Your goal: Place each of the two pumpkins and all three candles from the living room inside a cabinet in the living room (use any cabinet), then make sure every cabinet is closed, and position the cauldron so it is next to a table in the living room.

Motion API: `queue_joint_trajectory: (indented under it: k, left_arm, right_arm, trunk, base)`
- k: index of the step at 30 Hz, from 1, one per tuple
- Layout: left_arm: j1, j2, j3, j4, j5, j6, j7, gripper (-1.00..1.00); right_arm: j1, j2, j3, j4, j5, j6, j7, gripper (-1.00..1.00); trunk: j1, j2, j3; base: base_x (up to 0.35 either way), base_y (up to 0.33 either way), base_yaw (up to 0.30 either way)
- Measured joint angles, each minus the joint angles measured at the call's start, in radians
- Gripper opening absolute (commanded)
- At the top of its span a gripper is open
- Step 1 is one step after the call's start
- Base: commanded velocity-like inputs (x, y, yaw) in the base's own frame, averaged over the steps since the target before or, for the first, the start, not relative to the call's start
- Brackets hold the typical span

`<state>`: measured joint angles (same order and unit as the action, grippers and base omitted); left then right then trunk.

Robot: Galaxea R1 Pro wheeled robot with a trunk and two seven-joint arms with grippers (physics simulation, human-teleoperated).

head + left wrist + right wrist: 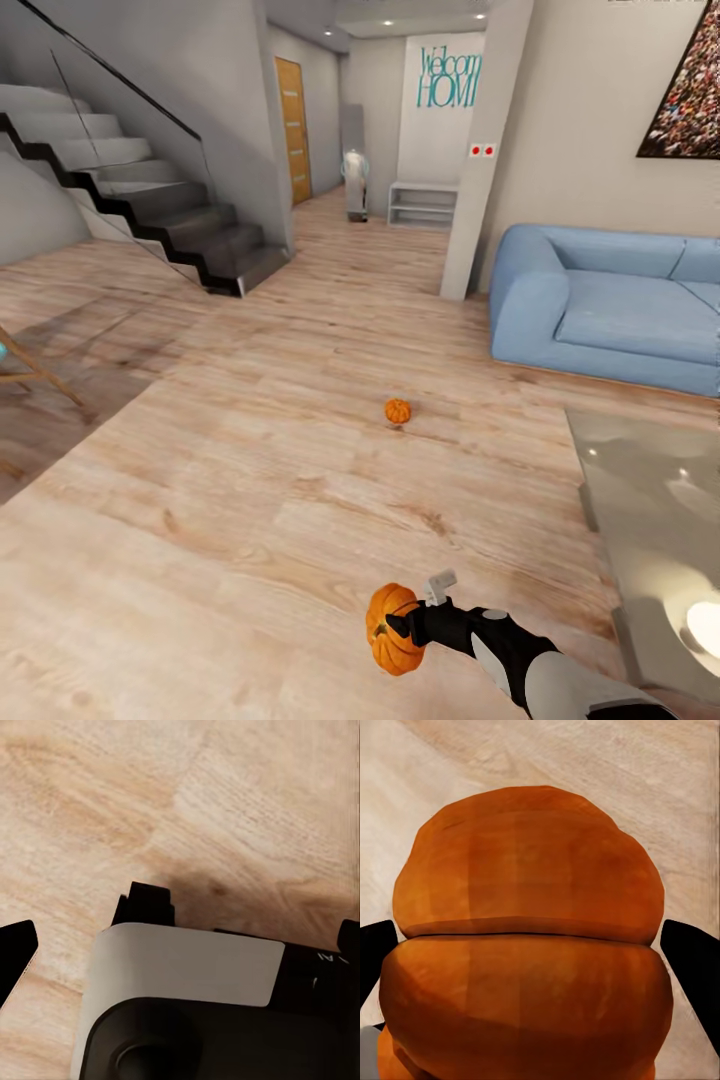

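Orange pumpkin [392, 628] sits clamped in the right gripper [403, 628] low in the head view, held above the pale wood floor [230, 500]; the black fingers close in on it from both sides, w/ a grey part of the arm sticking up beside it. Right wrist view: the same pumpkin [529, 952] bulges between the two dark fingers [690, 960], ribs running across, floor behind. 2nd pumpkin [398, 410] lies on the floor further out, well apart from the held one, roughly btwn the staircase [150, 200] and the blue sofa [610, 310]. Glass table [650, 500] stands at the right edge, near the sofa. Left wrist view looks down at floor planks past a grey-and-black part of the robot's body [187, 997]; a black finger [15, 952] pokes in at the edge, but can't tell how wide the left gripper stands, as the other side is prob. just a sliver.
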<state>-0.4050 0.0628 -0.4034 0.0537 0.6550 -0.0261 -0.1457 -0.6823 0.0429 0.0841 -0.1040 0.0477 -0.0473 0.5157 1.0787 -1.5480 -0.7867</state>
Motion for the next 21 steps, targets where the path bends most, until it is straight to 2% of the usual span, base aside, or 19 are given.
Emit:
queue_joint_trajectory:
  k: [5, 9, 21]
  left_arm:
    - [0.000, 0.000, 0.000, 0.000, 0.000, 0.000, 0.000, 1.00]
    - [0.000, 0.000, 0.000, 0.000, 0.000, 0.000, 0.000, 1.00]
    - [-0.001, 0.000, 0.000, 0.000, 0.000, 0.000, 0.000, 1.00]
  right_arm:
    - [0.007, 0.000, 0.003, 0.000, 0.002, -0.002, 0.000, -1.00]
    - [0.012, 0.000, -0.001, 0.000, 0.000, -0.035, 0.000, -1.00]
    - [0.014, -0.001, 0.000, -0.001, 0.002, -0.060, 0.000, -1.00]
  trunk:
    - [0.000, 0.000, 0.006]
    - [0.000, 0.000, 0.010]
    - [0.000, 0.000, 0.012]
  base:
    - [0.322, 0.000, -0.199]
    - [0.318, 0.000, -0.172]
    - [0.317, 0.000, -0.014]
